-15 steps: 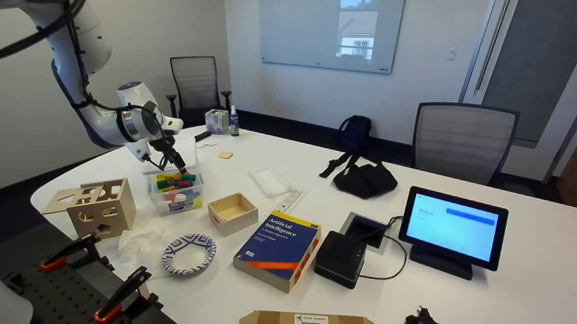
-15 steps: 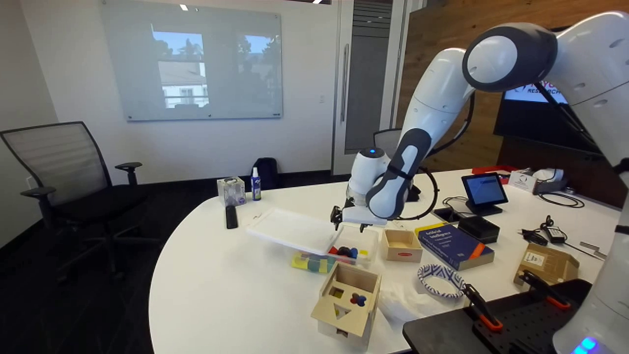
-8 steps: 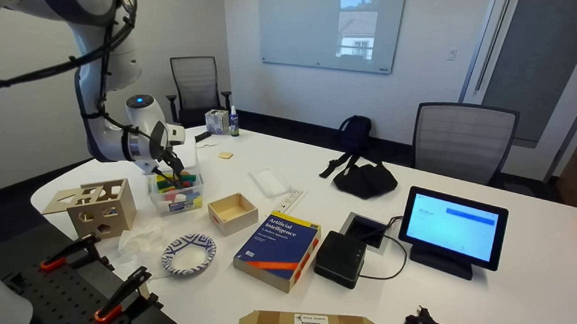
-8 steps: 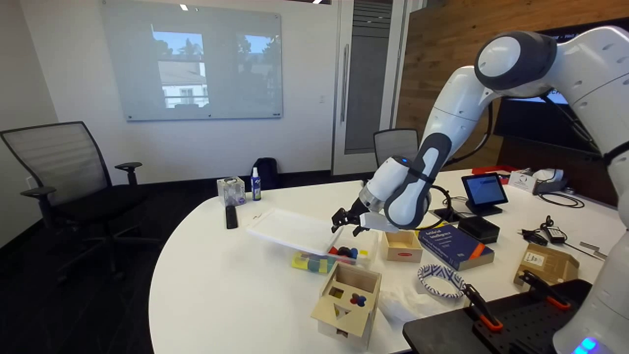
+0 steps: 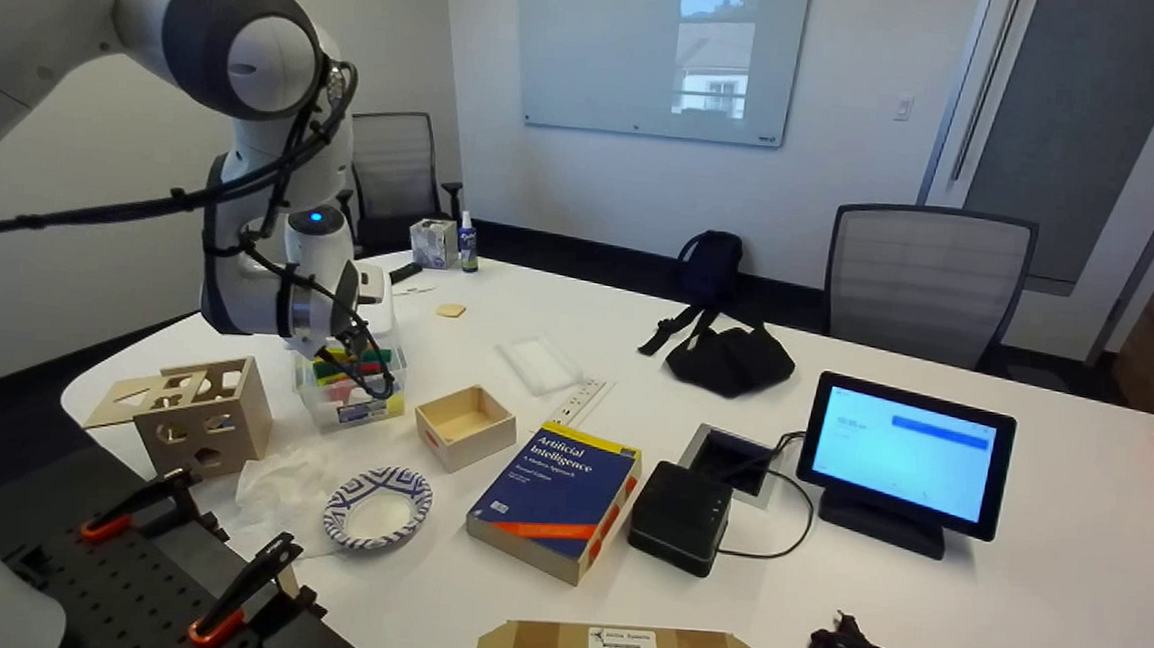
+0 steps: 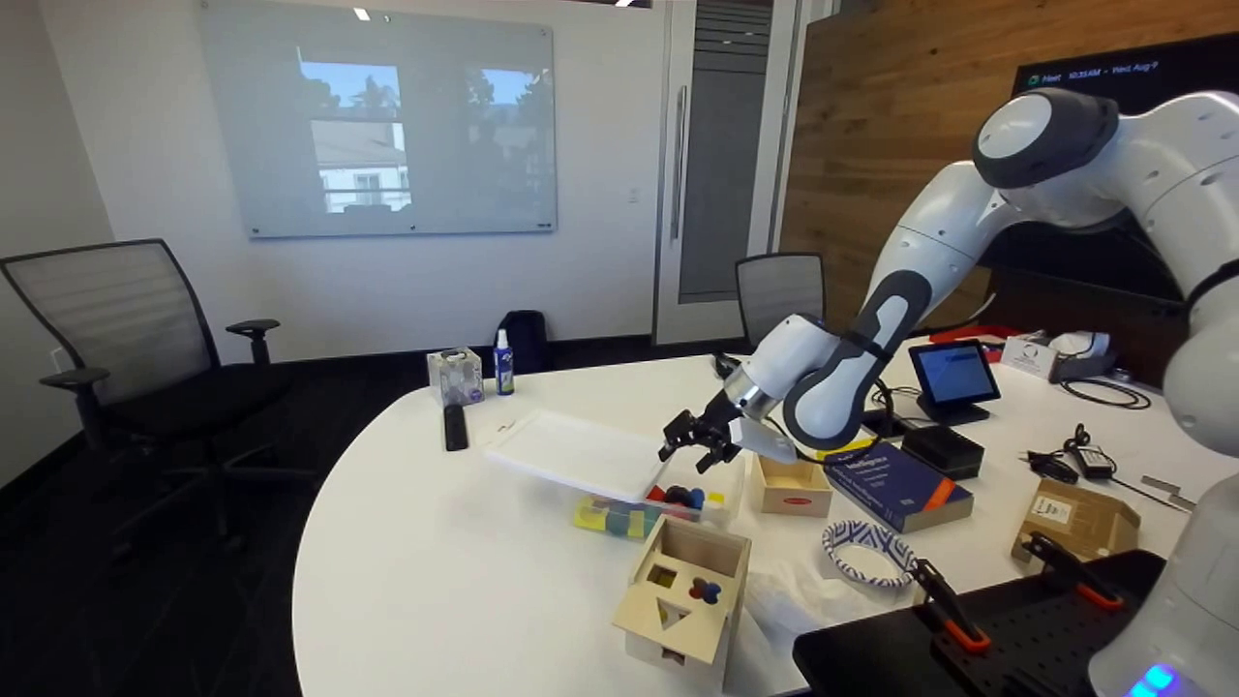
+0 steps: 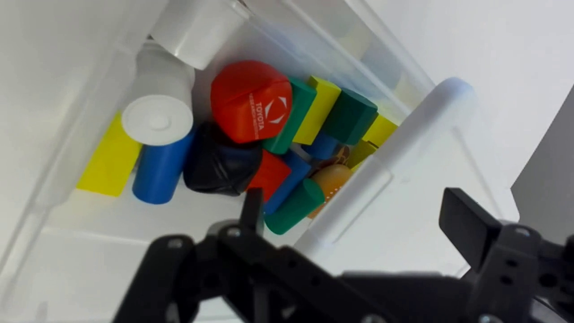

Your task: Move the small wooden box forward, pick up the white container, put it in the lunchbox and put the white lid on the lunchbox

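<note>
The translucent lunchbox (image 5: 327, 413) stands on the table with several coloured blocks in it. Two white cylindrical pieces also lie inside; I cannot tell which, the upright-looking one (image 7: 158, 101) or the one at its corner (image 7: 199, 31), is the white container. Against the lunchbox's side leans the white lid (image 6: 576, 453), tilted, its edge resting at the rim. My gripper (image 6: 685, 457) hangs slanted over the lunchbox. In the wrist view its fingers (image 7: 468, 224) are wide apart, with the lid (image 7: 412, 193) visible beyond them and nothing gripped. Right beside the lunchbox sits the small wooden box (image 5: 465, 427).
Near the lunchbox are a larger wooden cube with holes (image 5: 206, 417), crumpled white paper (image 5: 292, 482) and a blue-patterned bowl (image 5: 377, 508). A thick blue book (image 5: 556, 498) lies past the small wooden box. Behind it rests a flat translucent tray (image 5: 539, 365).
My arm has swung and its wrist has tilted, so the gripper now slants another way. It has shifted slightly sideways over the lunchbox. The objects on the table have not moved.
</note>
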### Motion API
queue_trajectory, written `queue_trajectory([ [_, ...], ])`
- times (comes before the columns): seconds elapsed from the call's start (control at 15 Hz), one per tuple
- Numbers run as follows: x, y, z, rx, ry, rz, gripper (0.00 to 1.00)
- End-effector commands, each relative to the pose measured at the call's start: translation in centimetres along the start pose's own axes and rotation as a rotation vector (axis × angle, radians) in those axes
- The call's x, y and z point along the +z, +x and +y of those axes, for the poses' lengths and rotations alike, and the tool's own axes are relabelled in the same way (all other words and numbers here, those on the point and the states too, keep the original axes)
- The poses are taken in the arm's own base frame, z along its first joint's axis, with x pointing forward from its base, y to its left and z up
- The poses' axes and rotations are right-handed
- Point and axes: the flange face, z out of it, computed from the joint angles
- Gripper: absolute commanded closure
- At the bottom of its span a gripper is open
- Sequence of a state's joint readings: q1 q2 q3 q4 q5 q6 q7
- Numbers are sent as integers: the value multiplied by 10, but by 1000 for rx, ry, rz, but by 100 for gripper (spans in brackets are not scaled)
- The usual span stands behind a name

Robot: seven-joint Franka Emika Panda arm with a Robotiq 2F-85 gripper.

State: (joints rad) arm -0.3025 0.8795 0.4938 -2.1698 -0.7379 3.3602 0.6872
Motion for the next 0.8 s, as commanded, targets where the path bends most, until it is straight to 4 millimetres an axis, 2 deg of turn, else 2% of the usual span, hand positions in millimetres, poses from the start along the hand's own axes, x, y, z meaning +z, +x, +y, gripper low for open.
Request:
queue_trajectory([
  [0.0, 11, 12, -4, 20, -14, -31, 0],
  [0.4, 33, 33, -10, 36, -37, -73, 0],
  [0.73, 47, 50, 0, 75, -30, -73, 0],
])
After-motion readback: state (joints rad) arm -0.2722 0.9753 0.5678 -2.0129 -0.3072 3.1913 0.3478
